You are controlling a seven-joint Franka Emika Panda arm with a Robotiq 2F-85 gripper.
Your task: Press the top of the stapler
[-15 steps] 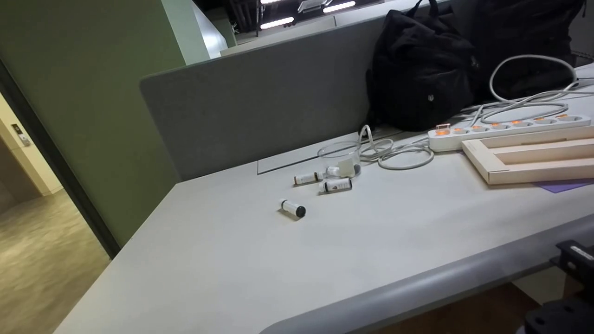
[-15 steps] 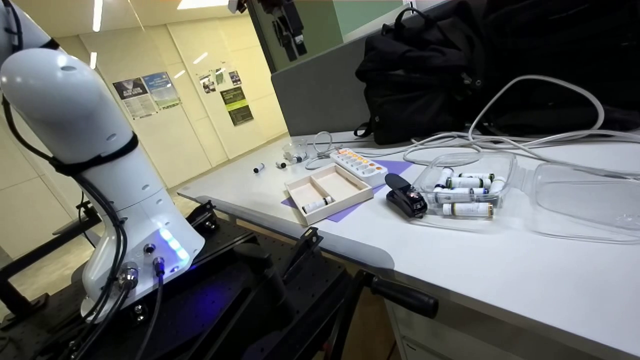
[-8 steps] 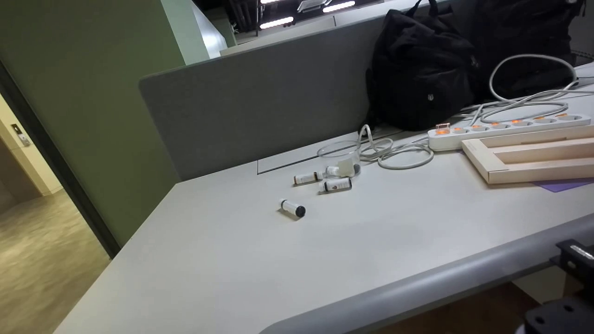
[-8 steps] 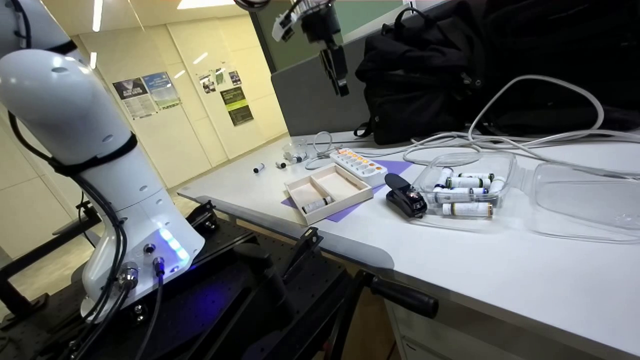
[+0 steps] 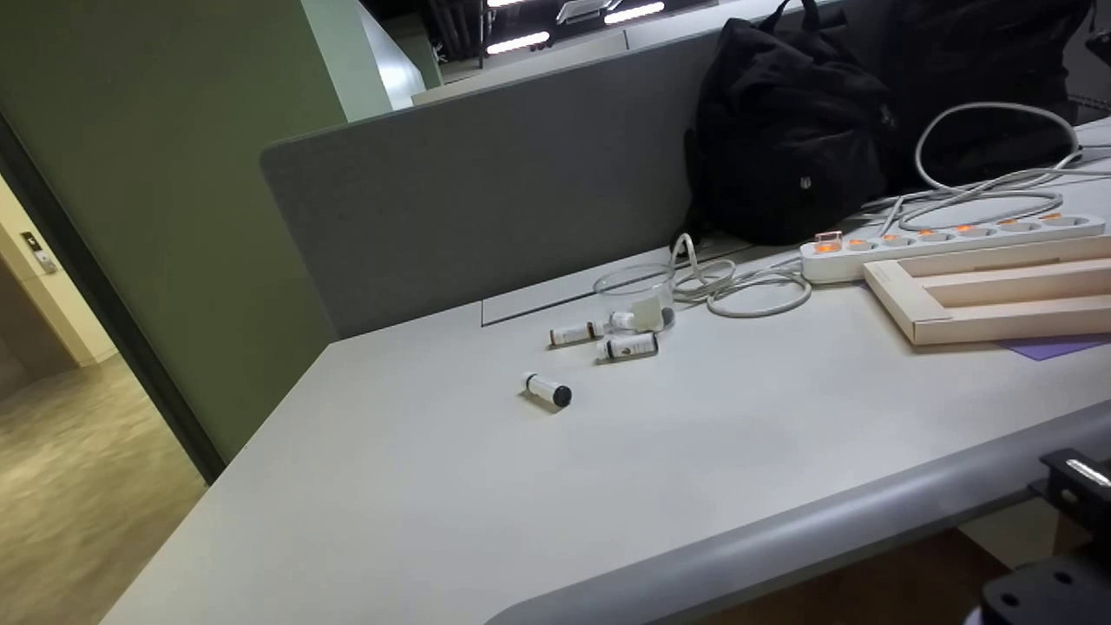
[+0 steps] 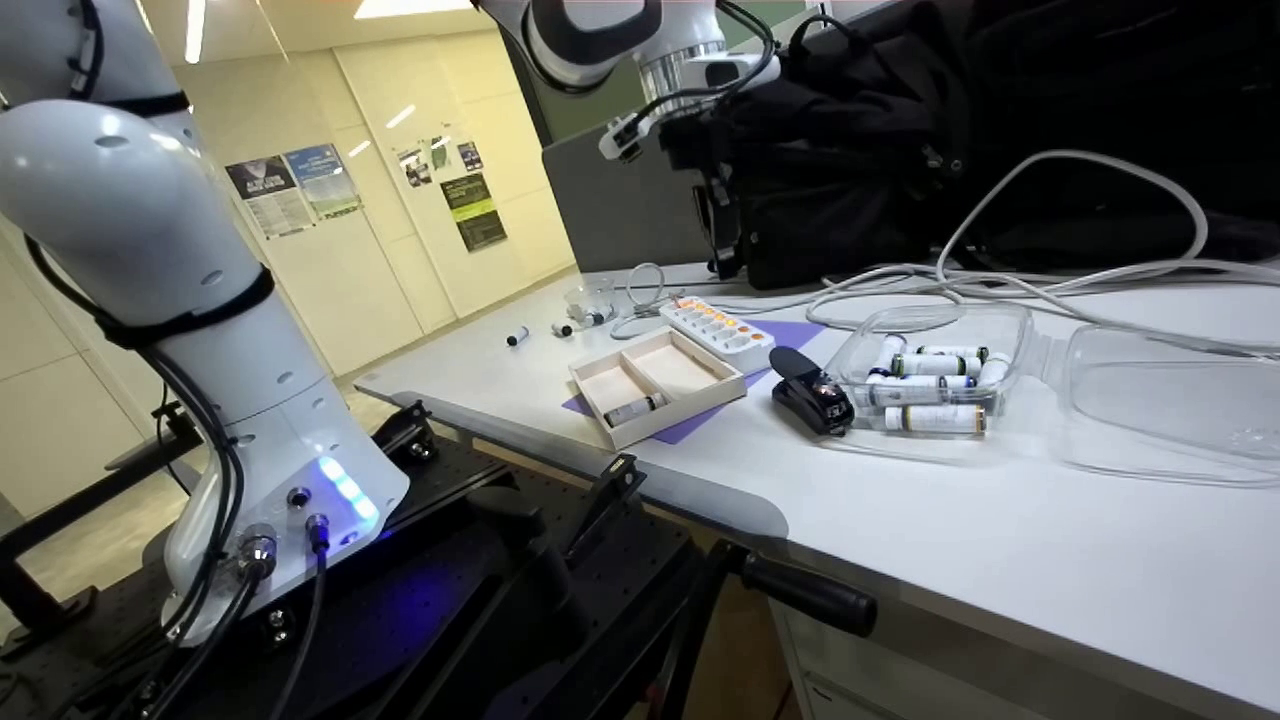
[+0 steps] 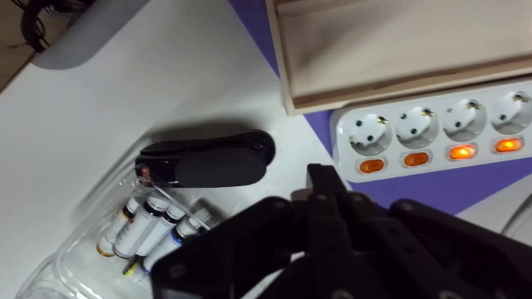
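The gripper [image 7: 325, 177] has its fingers [image 7: 326, 185] set tight together in one narrow tip that hangs in the air over the white table [image 6: 950, 540]. Near the fingertips [image 7: 324, 172] but apart from them, to their left in the wrist view, lies the black stapler [image 7: 203, 160], its dark lever [image 7: 222, 168] on top; in an exterior view it sits lower than the fingertips and to their right, the lever tilted up. Small pale characters [image 6: 836, 408] mark its end there, too small to read.

Just right of the fingertips in the wrist view is the white power strip [image 7: 436, 143]; of the four orange switches [image 7: 462, 152], the two farther from the fingers glow. Beyond it, up and to the right, is the wooden tray [image 7: 282, 62], with a purple sheet [image 7: 453, 189] under both. Below and left of the fingertips the clear container [image 7: 83, 253] holds vials [image 7: 143, 224] with white labels [image 7: 129, 236], the print too blurred to read.

Well apart from the fingers, loose vials [image 5: 628, 347] lie by a clear cup [image 5: 629, 295] in both exterior views, their print illegible. Far off to the left, posters [image 6: 474, 212] carry lettering too small to make out.
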